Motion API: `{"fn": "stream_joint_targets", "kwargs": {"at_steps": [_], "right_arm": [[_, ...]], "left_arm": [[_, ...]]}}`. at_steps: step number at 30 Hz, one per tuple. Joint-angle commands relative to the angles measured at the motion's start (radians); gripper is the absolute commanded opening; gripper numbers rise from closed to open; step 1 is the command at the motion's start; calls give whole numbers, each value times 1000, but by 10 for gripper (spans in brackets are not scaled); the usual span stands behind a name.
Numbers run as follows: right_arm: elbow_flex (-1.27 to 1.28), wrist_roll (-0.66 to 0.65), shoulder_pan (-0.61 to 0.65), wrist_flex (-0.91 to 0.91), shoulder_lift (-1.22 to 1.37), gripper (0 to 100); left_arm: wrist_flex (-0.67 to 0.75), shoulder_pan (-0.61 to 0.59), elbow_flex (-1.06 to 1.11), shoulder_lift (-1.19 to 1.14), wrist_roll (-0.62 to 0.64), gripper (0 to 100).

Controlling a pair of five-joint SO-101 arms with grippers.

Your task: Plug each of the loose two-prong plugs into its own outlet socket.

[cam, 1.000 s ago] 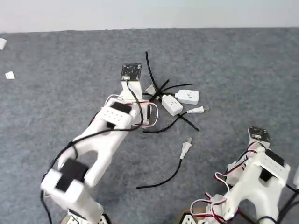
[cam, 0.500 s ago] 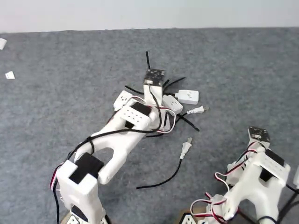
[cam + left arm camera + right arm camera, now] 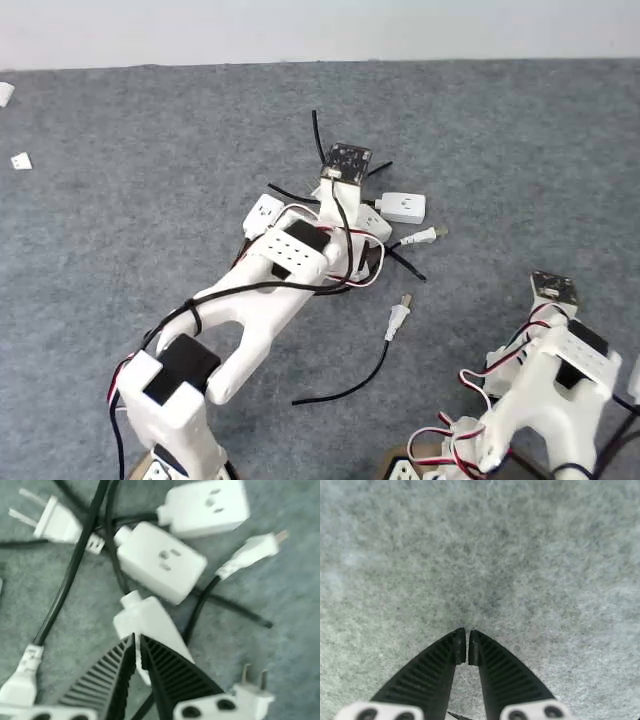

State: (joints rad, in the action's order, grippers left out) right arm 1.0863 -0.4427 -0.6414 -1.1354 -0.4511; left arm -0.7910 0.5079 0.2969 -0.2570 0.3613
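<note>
Surveying from high, arms: the left arm stretches across the grey counter to a tangle of black cords and white fittings. The right arm sits folded, well apart from the tangle.
High, sockets: the end socket lies on one side of the left arm's wrist and the side socket on the other.
High, plugs: the short plug lies just beside the end socket. The lone plug, on its own black cord, lies on the counter between the two arms. Both are unplugged.
Left wrist, hand: the left hand is pressed together to a thin slit and pinches nothing. Its tips hang over a white block.
Left wrist, fittings: the middle socket lies face up between the white block and the end socket, slots showing. A pronged plug lies off to one side among the cords, prongs free.
Right wrist, hand: the right hand is pressed together, pinching nothing, over bare counter.
</note>
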Motion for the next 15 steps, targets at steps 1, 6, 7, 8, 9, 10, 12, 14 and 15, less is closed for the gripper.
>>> {"fn": "stream_joint_targets", "kwargs": {"at_steps": [1, 6, 7, 8, 9, 10, 12, 14, 15], "right_arm": [[-2, 6, 13, 15, -31, 19], [-2, 6, 13, 15, -31, 19], [-2, 6, 13, 15, -31, 19], [-2, 6, 13, 15, -31, 19], [-2, 6, 13, 15, -31, 19], [-2, 5, 13, 15, -31, 19], [-2, 5, 13, 15, -31, 19], [-2, 5, 13, 15, -31, 19], [-2, 5, 13, 15, -31, 19]], "left_arm": [[117, 35, -4, 48, 11, 13], [143, 43, -13, -18, 12, 13], [137, 43, -30, -37, 12, 13], [120, 43, -54, -52, 14, 13], [84, 41, -90, -74, 14, 13], [35, 38, -133, -97, 25, 13], [-66, 35, -209, -147, 63, 13], [-153, 34, -282, -199, 80, 13], [-193, 32, -321, -226, 81, 13]]}}
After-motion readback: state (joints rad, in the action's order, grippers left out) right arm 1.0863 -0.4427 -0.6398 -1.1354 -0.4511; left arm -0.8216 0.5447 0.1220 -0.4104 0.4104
